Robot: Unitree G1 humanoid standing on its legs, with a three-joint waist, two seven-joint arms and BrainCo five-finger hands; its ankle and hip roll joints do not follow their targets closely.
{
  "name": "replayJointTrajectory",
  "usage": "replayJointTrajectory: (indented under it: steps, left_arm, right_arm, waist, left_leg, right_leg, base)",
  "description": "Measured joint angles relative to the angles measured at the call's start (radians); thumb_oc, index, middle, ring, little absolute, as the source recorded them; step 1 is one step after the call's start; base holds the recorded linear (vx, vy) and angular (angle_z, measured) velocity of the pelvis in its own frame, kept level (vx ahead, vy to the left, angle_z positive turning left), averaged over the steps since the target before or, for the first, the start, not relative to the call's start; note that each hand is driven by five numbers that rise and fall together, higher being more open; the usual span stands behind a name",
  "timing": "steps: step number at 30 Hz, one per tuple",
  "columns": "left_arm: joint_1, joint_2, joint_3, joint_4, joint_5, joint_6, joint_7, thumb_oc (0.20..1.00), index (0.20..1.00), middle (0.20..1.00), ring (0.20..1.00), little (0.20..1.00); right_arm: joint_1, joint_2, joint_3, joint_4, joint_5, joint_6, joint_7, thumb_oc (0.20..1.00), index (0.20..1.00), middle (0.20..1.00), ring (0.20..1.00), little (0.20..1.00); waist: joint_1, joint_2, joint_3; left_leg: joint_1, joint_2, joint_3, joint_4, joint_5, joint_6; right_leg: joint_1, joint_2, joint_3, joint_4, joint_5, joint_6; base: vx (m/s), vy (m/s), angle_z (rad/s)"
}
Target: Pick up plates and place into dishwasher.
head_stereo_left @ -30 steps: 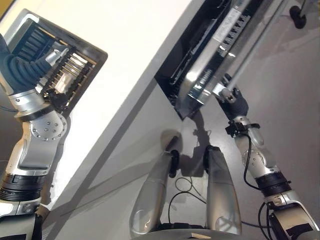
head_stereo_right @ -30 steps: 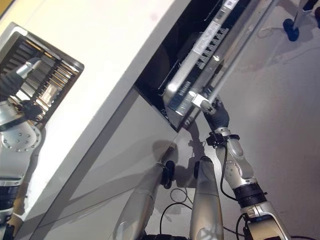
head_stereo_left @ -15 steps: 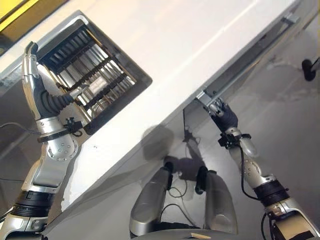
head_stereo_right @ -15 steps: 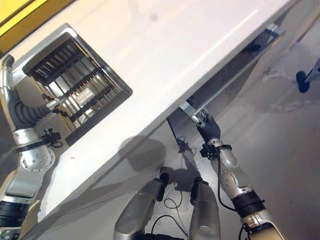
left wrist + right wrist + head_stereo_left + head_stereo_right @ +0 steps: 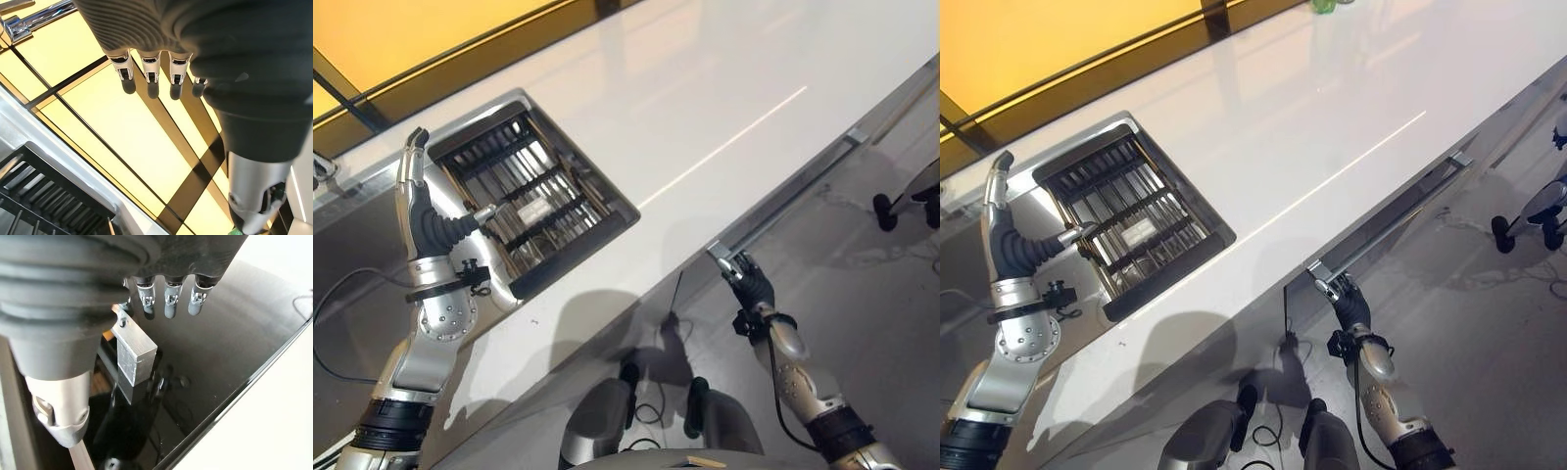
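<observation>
Although the job is about plates, I can't pick one out for certain: the only candidate is a pale piece (image 5: 534, 211) lying among the bars of the dish rack (image 5: 553, 186), and it is too small to name. The rack sits down inside the sink (image 5: 460, 103), which is let into the white surface (image 5: 724, 88), so anything I fetch has to be lifted up and out between those bars.

The left robot hand (image 5: 421, 215) stands over the sink, just left of the dish rack, raised, fingers straight and spread upward with nothing in them. I read that as a ready pose beside the rack rather than a reach.

The right robot hand (image 5: 749, 284) is low at the surface's front edge, at the near end of the long bar handle (image 5: 1400, 217) of the dishwasher door (image 5: 220, 333). In its wrist view the fingers hang loose above the handle's metal end bracket (image 5: 134, 355), thumb close beside it, nothing gripped.

The door looks shut or very nearly so, flush under the surface. My judgement: it was open earlier and has since been pushed shut, which explains 1 hand still at the handle.
</observation>
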Motion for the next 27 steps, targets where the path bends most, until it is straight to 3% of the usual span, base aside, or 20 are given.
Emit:
replayJointTrajectory:
  steps: [7, 12, 18, 21, 27]
  left_arm:
    - [0.093, -0.001, 0.026, -0.029, -0.002, -0.004, -0.005, 1.0, 1.0, 1.0, 1.0, 1.0]
    - [0.098, -0.043, 0.026, -0.033, -0.034, -0.006, -0.001, 1.0, 1.0, 1.0, 1.0, 1.0]
    - [0.096, -0.086, 0.021, -0.059, -0.088, -0.006, -0.019, 1.0, 1.0, 1.0, 1.0, 1.0]
    - [0.096, -0.087, 0.021, -0.075, -0.12, -0.005, -0.043, 1.0, 1.0, 1.0, 1.0, 1.0]
    - [0.071, -0.093, -0.005, -0.082, -0.224, 0.005, -0.116, 1.0, 1.0, 1.0, 1.0, 1.0]
  right_arm:
    - [0.096, 0.022, -0.11, -0.263, -0.122, 0.016, -0.188, 1.0, 1.0, 1.0, 1.0, 1.0]
    - [0.098, -0.014, -0.102, -0.361, -0.252, 0.015, -0.206, 1.0, 1.0, 1.0, 1.0, 1.0]
    - [0.091, -0.068, -0.094, -0.482, -0.379, -0.011, -0.265, 1.0, 1.0, 1.0, 1.0, 1.0]
    - [0.056, -0.095, -0.091, -0.495, -0.401, -0.036, -0.243, 1.0, 1.0, 1.0, 1.0, 1.0]
    - [-0.05, -0.16, -0.01, -0.495, -0.402, -0.05, -0.143, 1.0, 1.0, 1.0, 1.0, 1.0]
  waist:
    - [-0.057, -0.029, -0.091]
    - [-0.072, -0.018, -0.131]
    - [-0.069, -0.021, -0.182]
    - [-0.017, -0.024, -0.211]
    - [0.035, -0.047, -0.252]
  left_leg:
    - [0.071, -0.004, 0.065, -0.086, 0.022, 0.031]
    - [0.106, -0.01, 0.071, -0.155, 0.043, 0.044]
    - [0.12, -0.023, -0.06, -0.216, 0.088, 0.032]
    - [0.122, -0.015, -0.109, -0.243, 0.106, 0.016]
    - [0.106, 0.0, -0.199, -0.273, 0.132, -0.008]
  right_leg:
    - [0.042, 0.0, 0.07, -0.081, 0.038, 0.03]
    - [0.081, -0.001, 0.085, -0.15, 0.076, 0.044]
    - [0.163, 0.008, 0.12, -0.229, 0.072, 0.052]
    - [0.189, 0.022, 0.124, -0.257, 0.064, 0.044]
    - [0.257, 0.048, 0.081, -0.319, 0.053, 0.024]
  base:
    - [-0.05, 0.141, -0.25]
    - [0.01, 0.102, -0.08]
    - [0.05, -0.013, 0.65]
    - [0.03, -0.072, 0.55]
    - [0.03, -0.159, 0.71]
